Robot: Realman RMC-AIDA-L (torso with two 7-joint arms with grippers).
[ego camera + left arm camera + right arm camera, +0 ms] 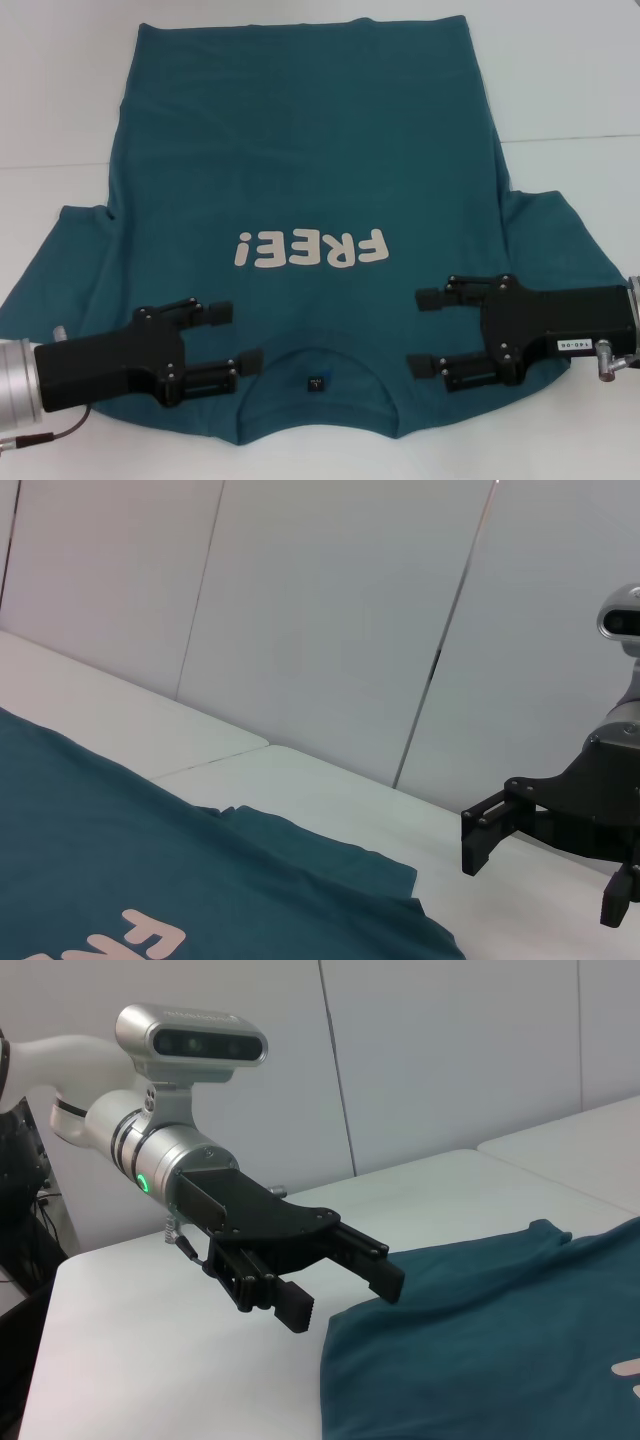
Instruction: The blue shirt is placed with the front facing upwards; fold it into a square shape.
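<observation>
One blue shirt [300, 150] (teal), flat, print up

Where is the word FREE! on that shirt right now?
In the head view, the white FREE! print sits mid-shirt, upside down, just beyond the collar and between the two open tools, left and right.
</observation>
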